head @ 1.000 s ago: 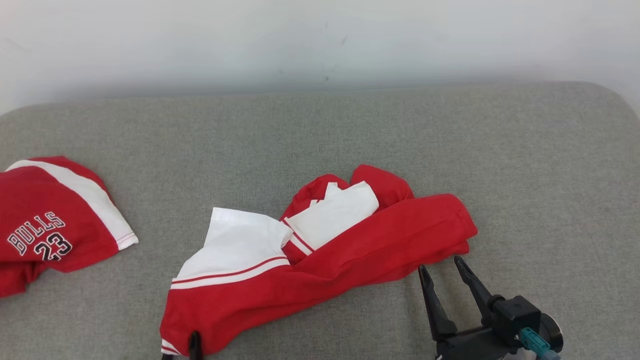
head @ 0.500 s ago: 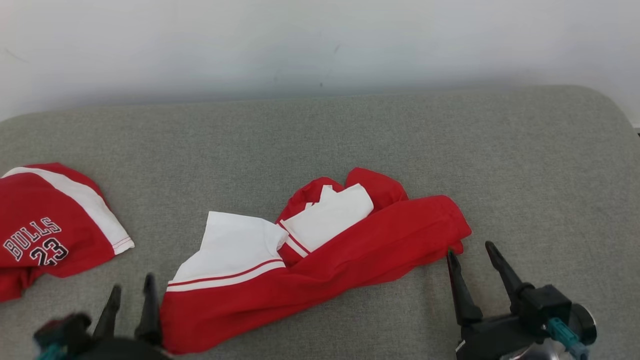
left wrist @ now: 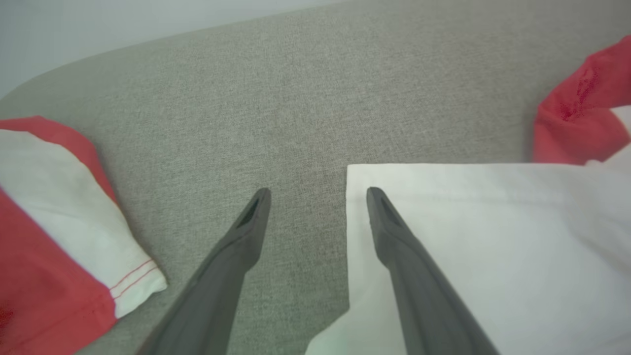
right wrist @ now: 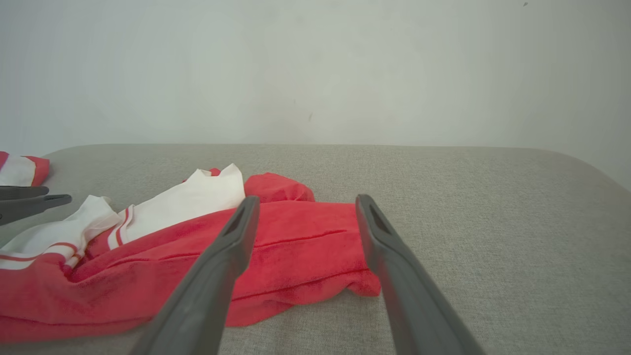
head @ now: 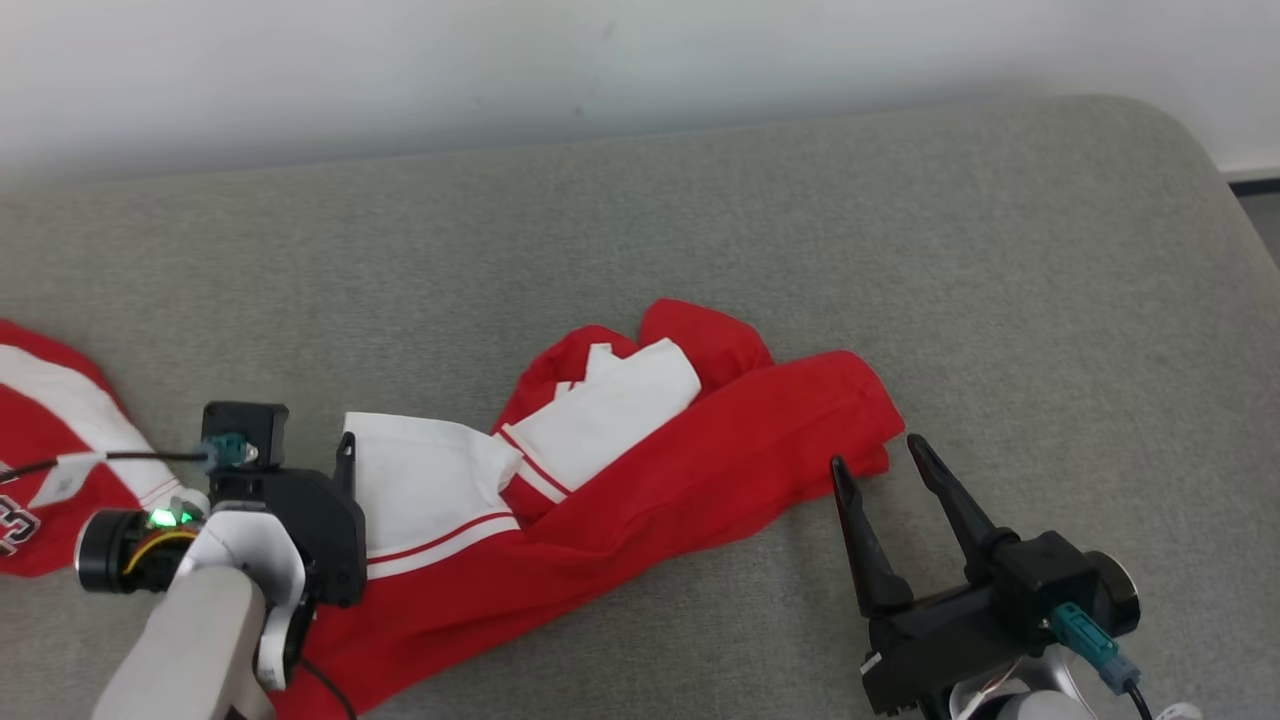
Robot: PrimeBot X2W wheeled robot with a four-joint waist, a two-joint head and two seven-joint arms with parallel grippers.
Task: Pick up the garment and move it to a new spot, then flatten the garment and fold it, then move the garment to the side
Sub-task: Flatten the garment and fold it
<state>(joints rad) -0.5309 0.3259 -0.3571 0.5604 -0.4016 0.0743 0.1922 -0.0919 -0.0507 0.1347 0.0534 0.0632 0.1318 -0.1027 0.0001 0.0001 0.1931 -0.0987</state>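
The left claw (left wrist: 319,193) stood open, its fingers straddling the edge of the garment's white panel. The right claw (head: 877,452), also spread wide and holding nothing, pointed at the garment's red right end, tips just beside it. The crumpled red-and-white garment (head: 700,470) lay near the middle of the grey fabric-covered counter (head: 900,250). A second red-and-white garment (head: 40,400) lay apart at the far left, below a pale wall (head: 600,60).

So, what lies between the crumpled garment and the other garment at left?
The left gripper, fingers open, and bare grey cushion, seen in the left wrist view.
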